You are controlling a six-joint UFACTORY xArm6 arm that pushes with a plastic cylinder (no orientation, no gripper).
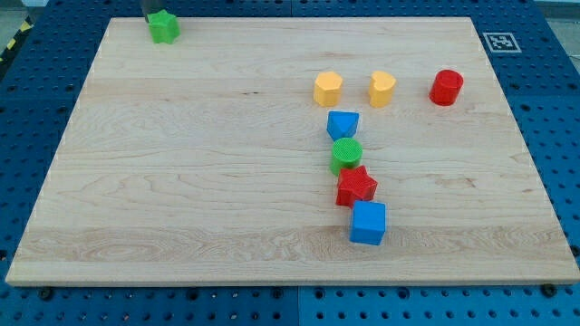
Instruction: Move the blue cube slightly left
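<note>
a pale wooden board (181,163) lies on a blue perforated table (553,109), with eight small blocks on it. at the view's top left, a short dark length of the rod enters from the upper edge, and my tip (152,19) sits against the upper left side of a green star-shaped block (164,27) near the board's far corner. the rod carries no jaws, so there is nothing spread or pressed together to report. the blue cube (368,223) rests low on the view's right half, near the board's bottom edge and well apart from the tip. it touches, or nearly touches, a red star-shaped block (356,186) just above it, which in turn crowds a green cylinder (346,154); above that sits a smaller blue block (343,124) of angular, roughly pentagonal outline, completing a slightly slanted column. toward the view's top right, a yellow hexagonal block and a yellow heart-shaped block (328,89) (382,89) stand side by side, a red cylinder (446,87) to their right. a black-and-white marker tag (499,41) lies beyond the board's top right corner
</note>
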